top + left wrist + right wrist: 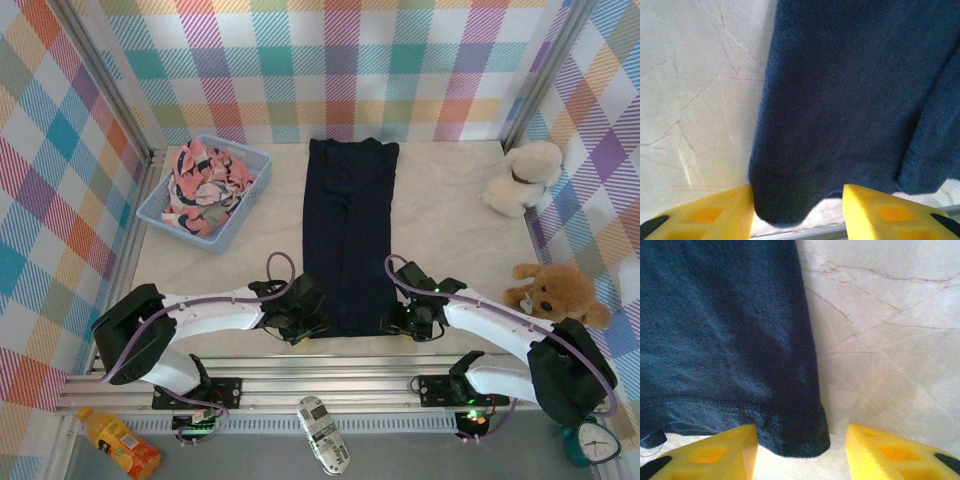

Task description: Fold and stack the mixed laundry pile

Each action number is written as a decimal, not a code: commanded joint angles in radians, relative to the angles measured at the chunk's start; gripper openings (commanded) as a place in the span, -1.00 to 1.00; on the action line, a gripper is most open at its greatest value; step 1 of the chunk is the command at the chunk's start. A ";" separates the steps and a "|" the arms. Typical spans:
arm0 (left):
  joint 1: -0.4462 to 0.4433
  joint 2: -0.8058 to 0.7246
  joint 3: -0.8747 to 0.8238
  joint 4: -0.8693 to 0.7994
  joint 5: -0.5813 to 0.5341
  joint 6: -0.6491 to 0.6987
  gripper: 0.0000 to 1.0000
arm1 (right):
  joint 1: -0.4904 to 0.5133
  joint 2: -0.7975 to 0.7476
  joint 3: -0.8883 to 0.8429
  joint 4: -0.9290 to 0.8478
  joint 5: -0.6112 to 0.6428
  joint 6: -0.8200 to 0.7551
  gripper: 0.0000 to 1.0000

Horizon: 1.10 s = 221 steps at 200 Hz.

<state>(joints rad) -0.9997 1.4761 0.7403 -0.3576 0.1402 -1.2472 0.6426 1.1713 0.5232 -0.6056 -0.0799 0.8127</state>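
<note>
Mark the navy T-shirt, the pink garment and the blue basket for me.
navy T-shirt point(348, 235): top external view, middle of the flattened cloth.
pink garment point(205, 180): top external view, centre of the crumpled heap.
basket point(178, 233): top external view, near outer wall.

navy T-shirt point(850, 100) matt knit cloth, table point(890, 340) smooth w/ marble veins, tool fingers point(715, 215) yellow plastic, basket point(232, 146) blue plastic
</note>
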 commanded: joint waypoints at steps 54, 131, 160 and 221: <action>-0.016 0.031 0.033 -0.037 -0.045 0.017 -0.95 | -0.003 0.032 0.009 0.064 -0.036 -0.009 -0.88; -0.016 -0.122 0.045 -0.194 -0.098 0.010 -1.00 | 0.001 -0.271 -0.065 -0.178 -0.136 0.114 -1.00; -0.014 -0.121 0.103 -0.214 -0.115 0.013 -1.00 | 0.000 -0.323 -0.039 -0.195 -0.161 0.121 -1.00; 0.129 -0.005 0.339 -0.250 -0.144 0.138 -1.00 | -0.148 -0.120 0.185 -0.105 -0.160 -0.008 -1.00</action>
<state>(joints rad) -0.9489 1.4284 0.9966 -0.5766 0.0334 -1.1866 0.5667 0.9733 0.6189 -0.7681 -0.2157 0.8745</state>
